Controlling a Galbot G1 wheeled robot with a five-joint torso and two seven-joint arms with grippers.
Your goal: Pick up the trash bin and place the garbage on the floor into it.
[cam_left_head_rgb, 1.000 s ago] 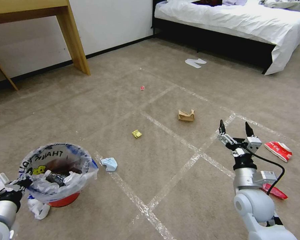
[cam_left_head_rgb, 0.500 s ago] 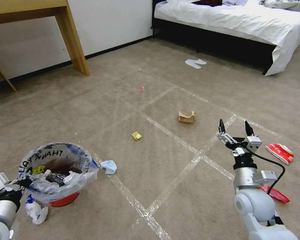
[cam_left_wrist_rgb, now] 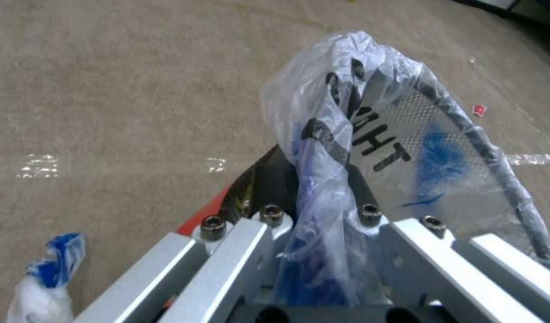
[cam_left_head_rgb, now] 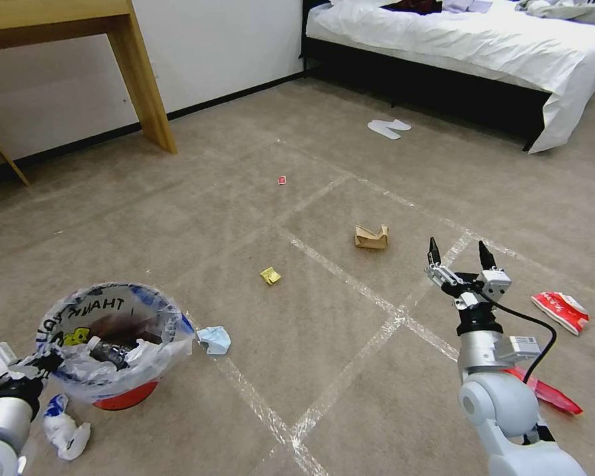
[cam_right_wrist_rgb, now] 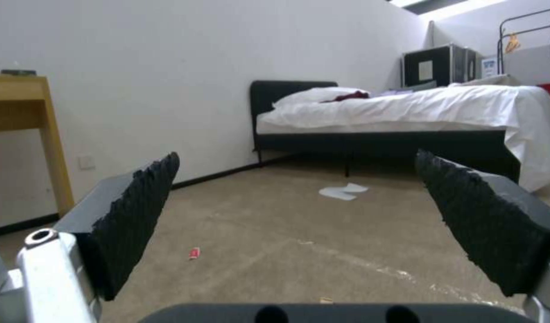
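Note:
The trash bin (cam_left_head_rgb: 122, 395), a red bucket lined with a printed clear bag (cam_left_wrist_rgb: 370, 134), hangs low at my left, with the left gripper (cam_left_head_rgb: 41, 363) shut on its bagged rim (cam_left_wrist_rgb: 313, 179). My right gripper (cam_left_head_rgb: 458, 252) is held open above the floor (cam_left_head_rgb: 324, 330), nothing between its fingers (cam_right_wrist_rgb: 131, 215). Garbage lies scattered: a white-and-blue tissue (cam_left_head_rgb: 63, 428) by the bin, a pale blue tissue (cam_left_head_rgb: 215, 339), a yellow scrap (cam_left_head_rgb: 270, 275), a brown paper bag (cam_left_head_rgb: 371, 237), a tiny red wrapper (cam_left_head_rgb: 281, 180), and two red wrappers (cam_left_head_rgb: 562, 311) (cam_left_head_rgb: 545, 395) beside the right arm.
A wooden table leg (cam_left_head_rgb: 142, 79) stands at the back left by the wall. The bed (cam_left_head_rgb: 456, 39) fills the back right, with white slippers (cam_left_head_rgb: 389, 127) on the carpet before it. Tape lines cross the carpet between the bin and the right arm.
The whole picture has slid down a little, so the camera has moved forward. The bin stays in the left gripper and the right gripper stays open.

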